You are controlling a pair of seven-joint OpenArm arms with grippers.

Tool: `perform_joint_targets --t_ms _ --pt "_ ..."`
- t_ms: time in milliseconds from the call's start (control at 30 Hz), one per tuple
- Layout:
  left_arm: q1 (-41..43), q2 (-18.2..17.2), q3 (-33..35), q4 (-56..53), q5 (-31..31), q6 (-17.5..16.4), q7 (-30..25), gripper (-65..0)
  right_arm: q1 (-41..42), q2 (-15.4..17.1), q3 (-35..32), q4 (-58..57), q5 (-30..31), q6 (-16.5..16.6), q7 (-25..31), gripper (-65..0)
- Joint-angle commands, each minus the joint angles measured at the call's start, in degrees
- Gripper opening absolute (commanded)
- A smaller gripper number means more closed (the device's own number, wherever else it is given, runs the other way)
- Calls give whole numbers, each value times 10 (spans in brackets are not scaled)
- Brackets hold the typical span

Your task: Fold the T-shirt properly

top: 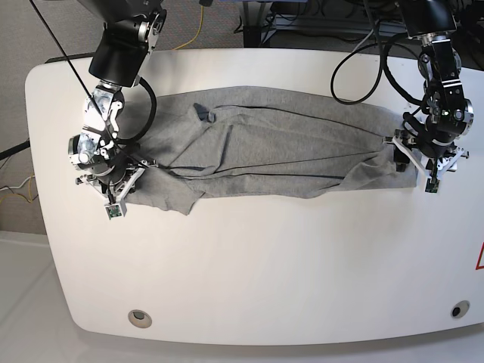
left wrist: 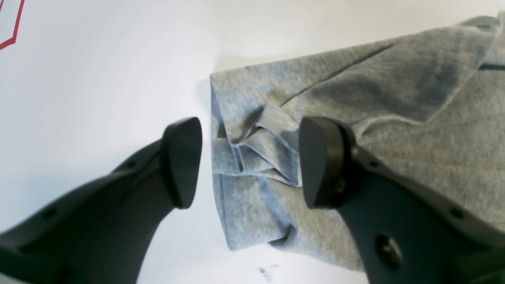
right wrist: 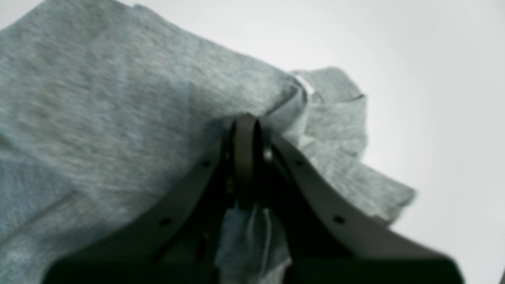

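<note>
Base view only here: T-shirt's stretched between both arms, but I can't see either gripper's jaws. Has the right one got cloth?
Observer: Yes. In the right wrist view the right gripper is shut on a bunched edge of the T-shirt.
Operator: And the left?
Observer: The left gripper is open, its jaws either side of a crumpled corner, not pinching it.
Operator: Is that corner flat?
Observer: No, the cloth there is folded into several small pleats.
Operator: Anything near it on the table?
Observer: A small dark smudge on the white table.

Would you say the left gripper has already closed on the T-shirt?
No, the left gripper stands open, its fingers astride the bunched edge of the T-shirt.
</note>
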Motion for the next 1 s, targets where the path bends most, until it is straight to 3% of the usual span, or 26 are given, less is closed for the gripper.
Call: perform_joint_targets --t_ms 0,400,967 --pt "-6 -7 -2 9 0 1 -9 -278 6 6 0 41 5 -2 -14 -650" --pt "-9 -4 -1 8 0 1 -9 -278 -43 2 -3 189 9 0 -90 -650" --pt "-8 -2 -1 7 0 1 -10 -278 -111 -4 -4 279 10 0 -123 -650"
